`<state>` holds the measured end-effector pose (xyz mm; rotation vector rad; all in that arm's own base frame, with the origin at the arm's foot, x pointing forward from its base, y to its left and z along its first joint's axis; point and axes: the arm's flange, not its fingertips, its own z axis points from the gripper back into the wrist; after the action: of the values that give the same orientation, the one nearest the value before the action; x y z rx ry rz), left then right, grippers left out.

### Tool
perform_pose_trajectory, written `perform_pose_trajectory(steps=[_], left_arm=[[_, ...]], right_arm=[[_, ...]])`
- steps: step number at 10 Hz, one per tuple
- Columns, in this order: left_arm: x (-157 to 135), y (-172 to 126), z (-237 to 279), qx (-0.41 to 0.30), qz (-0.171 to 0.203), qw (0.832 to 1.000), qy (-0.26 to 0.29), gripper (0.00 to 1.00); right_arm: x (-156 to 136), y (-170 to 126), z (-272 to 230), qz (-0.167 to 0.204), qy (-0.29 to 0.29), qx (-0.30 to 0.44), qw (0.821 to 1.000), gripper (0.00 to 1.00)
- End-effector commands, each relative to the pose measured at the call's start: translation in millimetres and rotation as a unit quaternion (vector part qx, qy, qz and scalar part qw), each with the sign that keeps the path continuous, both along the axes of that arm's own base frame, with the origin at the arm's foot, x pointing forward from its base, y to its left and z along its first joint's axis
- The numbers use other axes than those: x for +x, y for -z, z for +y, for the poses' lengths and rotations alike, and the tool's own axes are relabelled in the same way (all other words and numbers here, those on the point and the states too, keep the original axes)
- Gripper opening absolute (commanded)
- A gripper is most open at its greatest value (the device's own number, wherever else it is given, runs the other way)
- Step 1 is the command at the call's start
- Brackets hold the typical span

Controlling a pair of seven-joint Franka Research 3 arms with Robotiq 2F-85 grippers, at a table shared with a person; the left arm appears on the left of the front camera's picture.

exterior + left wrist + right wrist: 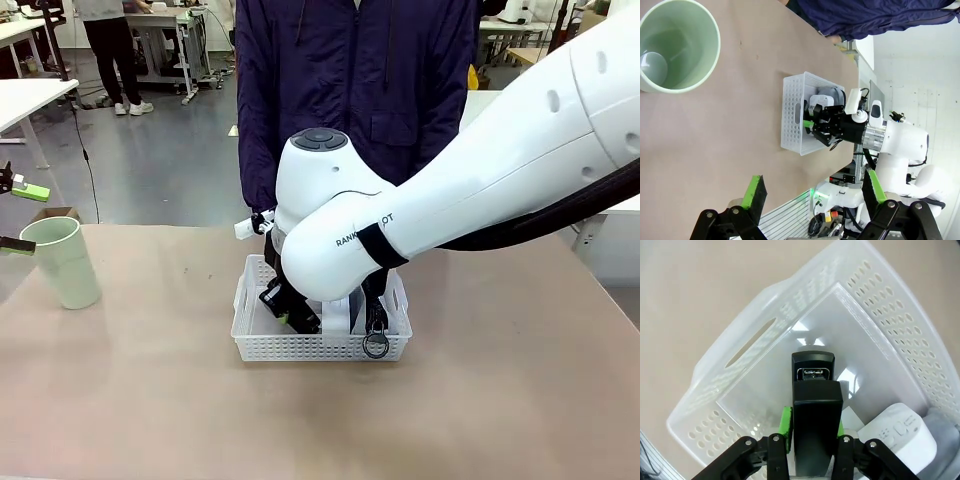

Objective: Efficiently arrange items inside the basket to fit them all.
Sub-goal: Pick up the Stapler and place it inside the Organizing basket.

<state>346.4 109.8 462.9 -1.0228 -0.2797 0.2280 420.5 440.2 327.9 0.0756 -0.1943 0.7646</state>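
Basket (320,345) sits mid-tabletop (500,400), long side toward the robot. The pouch's black ring (377,345) shows against the near wall.

Right pincer (812,427) is down inside the basket, green pads clamped on the sides of the black stapler (812,405). The stapler points nose-down at the bare floor of one end. White clock (900,432) lies just beside it, and the grey pouch (831,93) is beyond that at the other end.

Step in hand, as I judge it: set the stapler down in the free end.
- Lay it flat, long axis along the short wall and tight to it, so floor is left for the cup.
- Lower until it bears on the floor before letting go; a drop from a tilt could tip it onto the clock.
- Lift straight up on release, as the lattice wall is near the fingers.

Left pincer (813,182) is spread wide, holding nothing, above the tabletop near the pale green cup (62,262), which stands upright well apart from the basket.

A person (360,80) stands at the far edge.
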Motion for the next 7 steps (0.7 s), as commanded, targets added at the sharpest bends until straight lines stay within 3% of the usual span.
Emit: perform_pose_trajectory(steps=[1, 4, 5, 6, 7], left_arm=[[-3.1, -2.4, 0.4, 0.002, 0.006, 1.0, 0.003, 1.0], [-3.1, -2.4, 0.4, 0.002, 0.006, 1.0, 0.003, 1.0], [-3.1, -2.4, 0.4, 0.002, 0.006, 1.0, 0.003, 1.0], [-3.1, -2.4, 0.4, 0.002, 0.006, 1.0, 0.003, 1.0], [-3.1, -2.4, 0.4, 0.002, 0.006, 1.0, 0.003, 1.0]], right_arm=[[3.7, 2.4, 9.4, -0.002, 0.013, -0.014, 1.0, 0.37], [1.1, 1.9, 11.5, -0.005, 0.008, -0.025, 1.0, 0.37], [0.7, 2.5, 12.2, -0.006, 0.007, -0.029, 1.0, 0.45], [-0.1, 3.0, 12.7, -0.002, 0.0, -0.03, 1.0, 0.97], [-0.9, 3.1, 13.5, -0.001, -0.004, -0.032, 0.999, 1.0]])
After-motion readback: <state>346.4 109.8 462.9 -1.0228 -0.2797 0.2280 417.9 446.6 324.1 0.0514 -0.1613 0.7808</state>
